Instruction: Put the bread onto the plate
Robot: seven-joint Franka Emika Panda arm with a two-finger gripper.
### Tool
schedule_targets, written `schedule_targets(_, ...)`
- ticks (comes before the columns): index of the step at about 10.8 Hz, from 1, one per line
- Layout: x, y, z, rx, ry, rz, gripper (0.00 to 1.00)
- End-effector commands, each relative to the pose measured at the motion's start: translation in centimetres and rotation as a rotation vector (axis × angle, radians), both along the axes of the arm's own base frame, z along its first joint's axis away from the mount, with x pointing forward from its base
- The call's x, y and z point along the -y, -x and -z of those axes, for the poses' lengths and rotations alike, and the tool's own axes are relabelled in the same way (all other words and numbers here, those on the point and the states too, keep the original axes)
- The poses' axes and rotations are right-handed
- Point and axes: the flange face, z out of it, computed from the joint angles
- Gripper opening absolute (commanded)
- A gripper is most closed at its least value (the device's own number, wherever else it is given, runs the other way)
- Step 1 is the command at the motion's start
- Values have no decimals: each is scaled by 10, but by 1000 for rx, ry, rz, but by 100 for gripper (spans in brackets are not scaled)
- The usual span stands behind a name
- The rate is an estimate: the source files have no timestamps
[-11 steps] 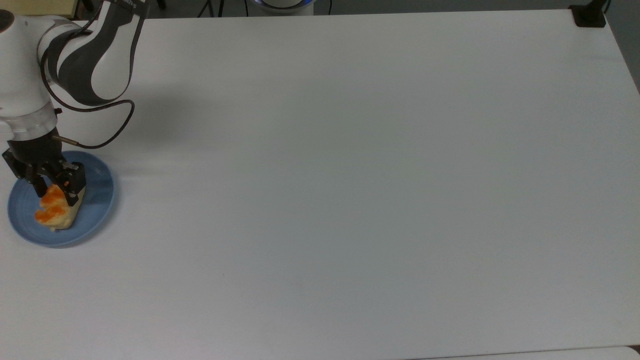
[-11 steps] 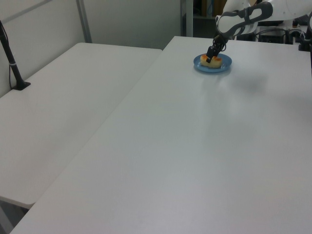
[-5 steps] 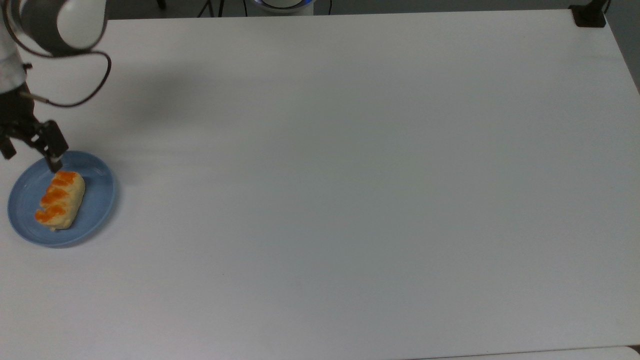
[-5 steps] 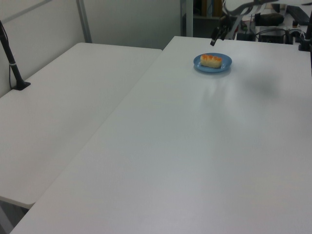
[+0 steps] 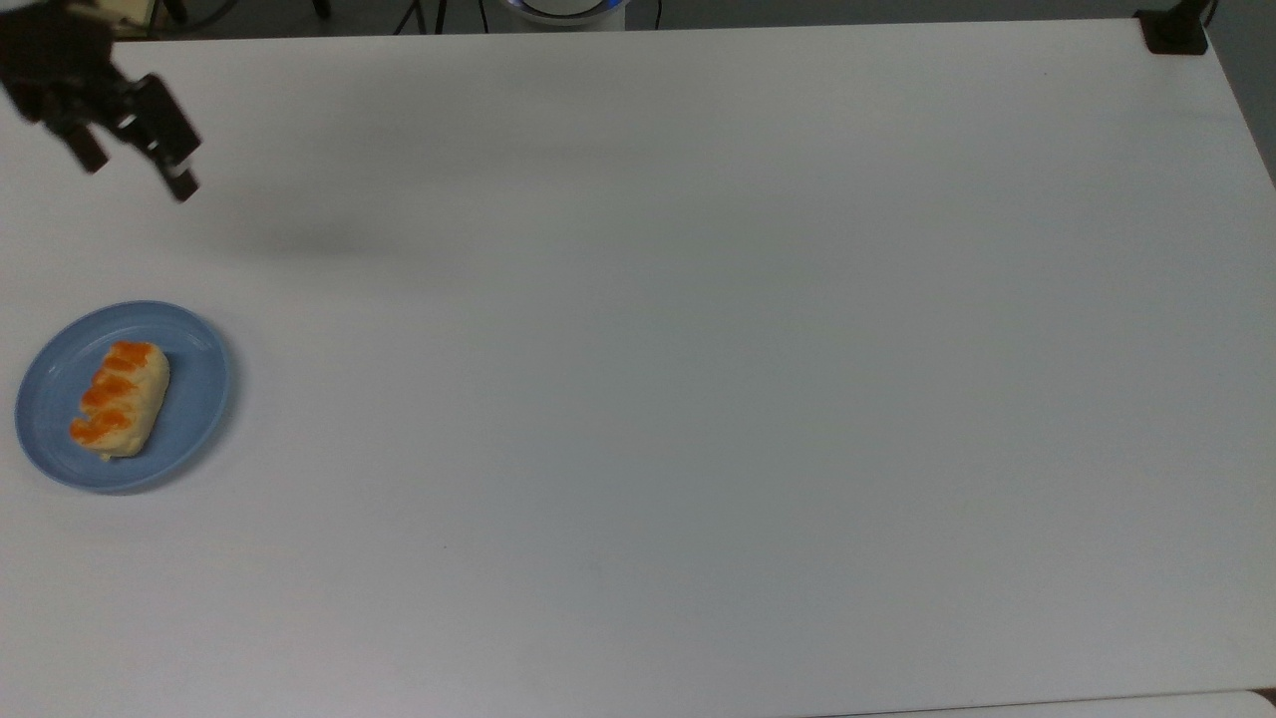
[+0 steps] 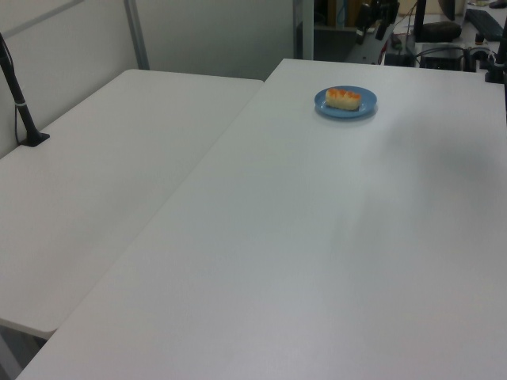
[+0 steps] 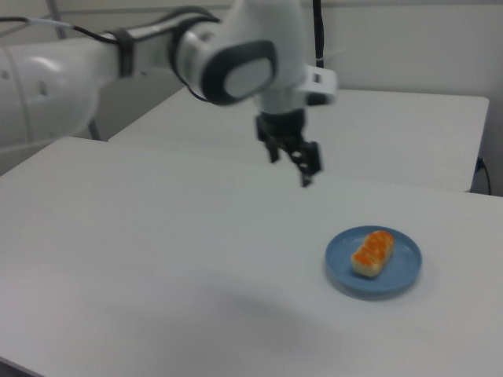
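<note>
Nearest you in the right view is a bare stretch of the white table, and the same plain surface runs across most of the top view. Further in, at the right view's lower right, you will find the plate, round and light blue, with the bread lying flat on it, orange stripes facing up. In the top view the plate sits close to the top view's left edge, and the bread rests a little left of the plate's middle, its long axis running roughly up and down the frame. In the left view the plate is far off on the right-hand table with the bread on it. Beyond the plate, your gripper hangs above the table, well apart from the bread and touching nothing; its fingers are spread with an empty gap between them. The top view puts the gripper at the top view's upper left, above the plate in the frame. Behind it in the right view, the white and grey arm stretches in from the right view's left.
</note>
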Motion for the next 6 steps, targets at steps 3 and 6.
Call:
schedule_targets(3,-123,44,-47,-112,-41,11,100)
schedule_targets(6,-159,55,-49,-127,21,-133,100)
